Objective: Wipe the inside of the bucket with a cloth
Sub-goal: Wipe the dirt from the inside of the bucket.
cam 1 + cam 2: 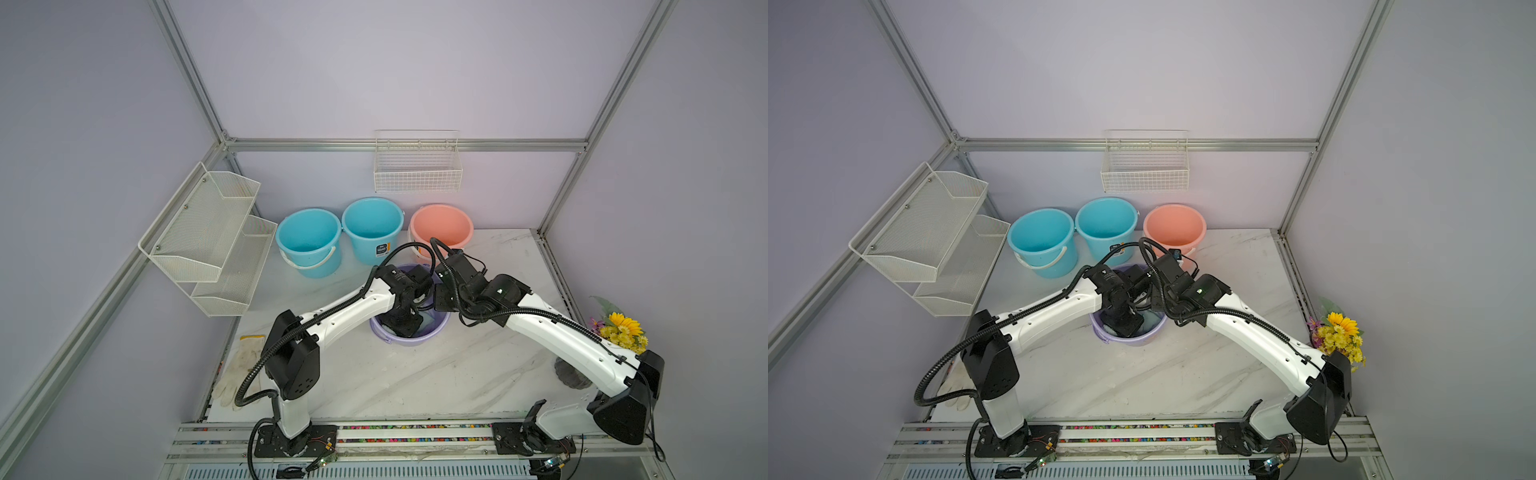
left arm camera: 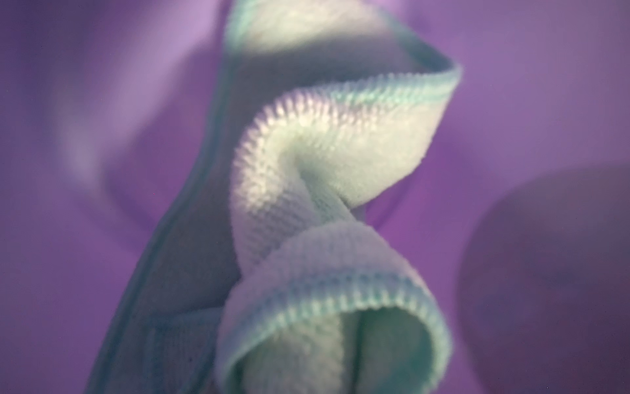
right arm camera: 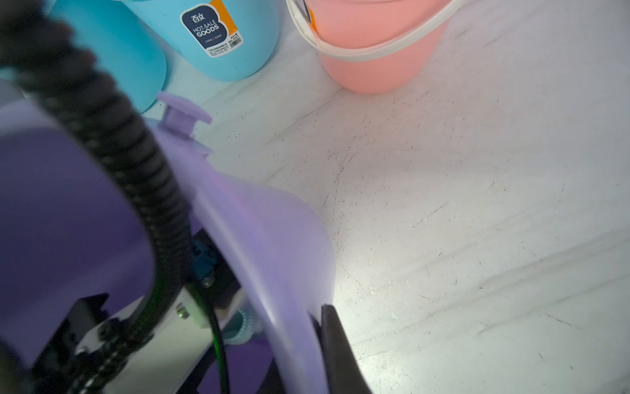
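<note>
The left hand [image 1: 402, 324] is deep in the purple bucket [image 1: 415, 340] at the middle of the bench [image 1: 415, 382], clamped tight on a bunched fold of the cloth [image 2: 327, 163]. The right hand [image 1: 440, 301] pinches the bucket's rim, nearly closed. Best to press the cloth flat against the wall and sweep round, while the right hand braces the bucket against sliding.

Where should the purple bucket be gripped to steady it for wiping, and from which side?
Pinch the purple bucket at its thin rim on the robot's right, coming down from above, one finger inside and one outside. It stands upright with an open mouth, and the left arm with the cloth fills the other side.
</note>
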Controlling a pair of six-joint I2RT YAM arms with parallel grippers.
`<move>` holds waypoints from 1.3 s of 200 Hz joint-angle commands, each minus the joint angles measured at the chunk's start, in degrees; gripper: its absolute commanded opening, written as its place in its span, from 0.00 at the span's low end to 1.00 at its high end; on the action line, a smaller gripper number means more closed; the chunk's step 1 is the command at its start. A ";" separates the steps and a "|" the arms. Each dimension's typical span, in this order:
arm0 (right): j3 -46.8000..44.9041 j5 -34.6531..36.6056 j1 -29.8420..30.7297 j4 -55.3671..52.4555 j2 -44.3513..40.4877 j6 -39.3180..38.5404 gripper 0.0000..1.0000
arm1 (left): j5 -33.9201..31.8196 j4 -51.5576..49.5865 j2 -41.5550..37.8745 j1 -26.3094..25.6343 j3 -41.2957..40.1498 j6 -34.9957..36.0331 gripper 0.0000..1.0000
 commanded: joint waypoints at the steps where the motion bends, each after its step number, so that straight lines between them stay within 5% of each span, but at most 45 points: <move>1: 2.19 5.18 -0.37 -0.45 -0.59 -1.50 0.00 | -18.28 -11.68 1.59 -0.85 2.81 -1.16 0.00; 44: 0.02 -1.26 -0.40 2.63 -1.73 0.75 0.00 | -37.95 -7.65 2.55 -0.95 5.21 -11.32 0.00; 98: -4.65 -9.31 -0.34 9.41 -3.20 6.05 0.00 | -38.34 14.95 -1.35 -0.86 1.72 -15.58 0.00; 135: -7.05 -12.61 -0.36 13.37 -5.94 8.20 0.00 | -25.15 33.64 -3.48 0.05 -4.82 -16.49 0.00; 158: -7.53 -12.61 -0.34 14.55 -6.88 8.80 0.00 | -11.30 39.07 -1.74 1.09 -4.46 -16.03 0.00; 186: -6.31 -11.48 -0.39 13.74 -6.65 8.67 0.00 | 6.66 38.38 2.06 1.16 -0.82 -12.95 0.00; 228: -3.32 -7.53 -0.37 10.48 -5.80 6.35 0.00 | 23.20 35.07 1.23 1.26 -4.32 -8.16 0.00; 260: -2.16 -6.36 -0.38 9.08 -4.80 5.38 0.00 | 21.89 22.48 0.99 0.64 -4.98 -1.61 0.00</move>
